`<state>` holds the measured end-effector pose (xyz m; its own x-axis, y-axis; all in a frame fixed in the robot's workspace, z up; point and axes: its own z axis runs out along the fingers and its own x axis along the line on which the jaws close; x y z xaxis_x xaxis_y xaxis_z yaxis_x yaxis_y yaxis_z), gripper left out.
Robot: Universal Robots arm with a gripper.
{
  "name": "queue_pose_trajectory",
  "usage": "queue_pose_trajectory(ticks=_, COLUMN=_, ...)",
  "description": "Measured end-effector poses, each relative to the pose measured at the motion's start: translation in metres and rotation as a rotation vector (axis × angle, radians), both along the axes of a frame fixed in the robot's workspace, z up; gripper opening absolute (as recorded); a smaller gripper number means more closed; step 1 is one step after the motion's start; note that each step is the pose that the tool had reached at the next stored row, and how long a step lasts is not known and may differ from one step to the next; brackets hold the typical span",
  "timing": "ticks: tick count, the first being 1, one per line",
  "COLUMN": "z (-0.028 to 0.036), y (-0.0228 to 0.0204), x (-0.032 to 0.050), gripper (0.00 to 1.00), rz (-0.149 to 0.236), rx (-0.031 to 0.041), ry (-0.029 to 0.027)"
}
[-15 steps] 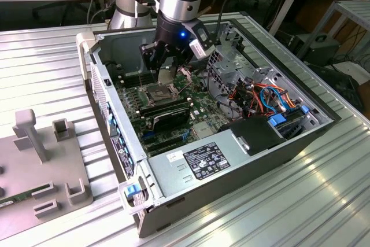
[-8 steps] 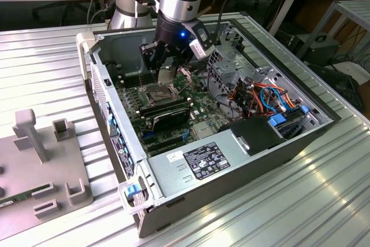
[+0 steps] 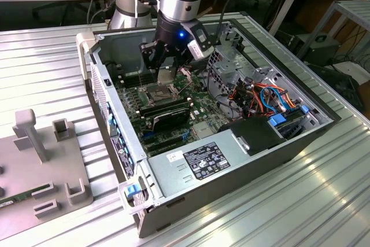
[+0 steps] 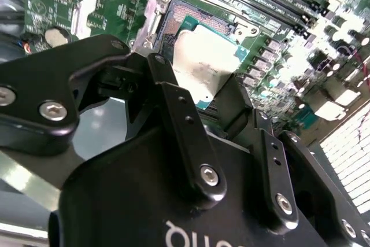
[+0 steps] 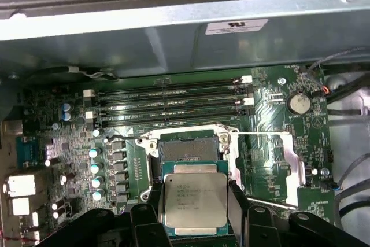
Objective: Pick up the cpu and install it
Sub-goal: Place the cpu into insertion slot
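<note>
Now, cpu (image 5: 193,199) lid-up, gripper (image 5: 194,207) clamping, near socket (image 5: 189,150).

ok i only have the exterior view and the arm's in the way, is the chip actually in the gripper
Observer: Yes. In the first wrist view the gripper is shut on the chip, a finger against each side.
Operator: and the socket, is it open
Observer: Yes. The socket lies open, with its metal frame folded back beside it.
</note>
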<state>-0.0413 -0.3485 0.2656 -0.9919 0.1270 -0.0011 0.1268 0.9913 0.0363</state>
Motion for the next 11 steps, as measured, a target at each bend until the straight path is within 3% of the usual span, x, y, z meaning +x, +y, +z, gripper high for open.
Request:
queue_pose_trajectory(ticks=5, z=-0.0014, y=0.0000, x=0.0000, gripper=0.54, rz=-0.133, rx=0.0001, ry=-0.0001)
queue_pose_trajectory(ticks=9, z=-0.0019, y=0.0000, x=0.0000, gripper=0.54, rz=-0.207, rx=0.0000, ry=0.0000)
queue_pose_trajectory(ticks=11, z=-0.0019, y=0.0000, x=0.0000, gripper=0.54, rz=-0.216, rx=0.0000, ry=0.0000)
